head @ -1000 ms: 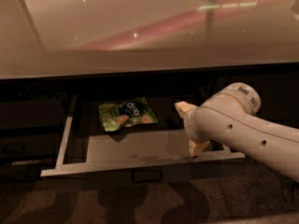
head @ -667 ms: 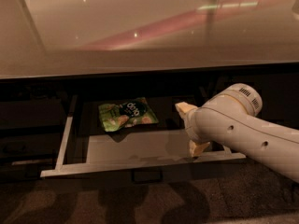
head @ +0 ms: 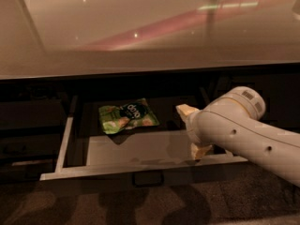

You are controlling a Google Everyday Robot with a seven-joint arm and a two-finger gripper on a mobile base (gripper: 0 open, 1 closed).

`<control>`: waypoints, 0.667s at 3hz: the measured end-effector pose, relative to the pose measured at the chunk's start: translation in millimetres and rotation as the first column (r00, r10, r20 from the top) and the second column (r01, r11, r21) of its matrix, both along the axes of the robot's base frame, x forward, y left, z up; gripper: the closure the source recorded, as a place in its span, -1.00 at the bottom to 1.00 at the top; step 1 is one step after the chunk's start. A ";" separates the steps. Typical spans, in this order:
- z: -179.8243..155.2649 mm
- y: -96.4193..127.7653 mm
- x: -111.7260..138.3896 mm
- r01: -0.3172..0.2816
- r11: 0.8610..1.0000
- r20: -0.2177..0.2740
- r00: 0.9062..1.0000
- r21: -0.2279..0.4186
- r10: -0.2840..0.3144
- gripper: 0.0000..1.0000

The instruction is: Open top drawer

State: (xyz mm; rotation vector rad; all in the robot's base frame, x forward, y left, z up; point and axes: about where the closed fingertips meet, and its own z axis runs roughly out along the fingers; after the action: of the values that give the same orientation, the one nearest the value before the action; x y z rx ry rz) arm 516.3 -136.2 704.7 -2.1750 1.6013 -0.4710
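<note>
The top drawer (head: 140,168) stands pulled out below the counter, with pale side rails (head: 63,142) and a grey inner floor (head: 140,148) showing. Its loop handle (head: 147,178) hangs at the middle of the front edge. A green snack bag (head: 127,116) lies at the back of the drawer. My gripper (head: 193,130) hangs over the drawer's right part, above the floor and apart from the handle. One pale finger (head: 185,110) points towards the bag, the other sits near the front edge. The fingers stand apart and hold nothing. The white arm (head: 253,135) comes in from the right.
A glossy beige countertop (head: 140,32) overhangs the drawer. Dark cabinet fronts (head: 28,125) lie left and right of the drawer. A speckled dark floor (head: 117,205) is in front.
The arm has edged very slightly to the right. The drawer and the bag have slid slightly towards the front.
</note>
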 end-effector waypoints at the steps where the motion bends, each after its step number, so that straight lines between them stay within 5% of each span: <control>1: 0.4 -0.5 -3.4 -0.002 1.000 0.001 1.000 -0.002 0.002 -1.00; 2: 23.9 12.1 -34.3 -0.059 0.997 0.099 0.993 -0.049 0.063 -1.00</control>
State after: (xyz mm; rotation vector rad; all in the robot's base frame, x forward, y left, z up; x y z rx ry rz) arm 482.1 -124.0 728.6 -2.1899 1.4804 -0.5941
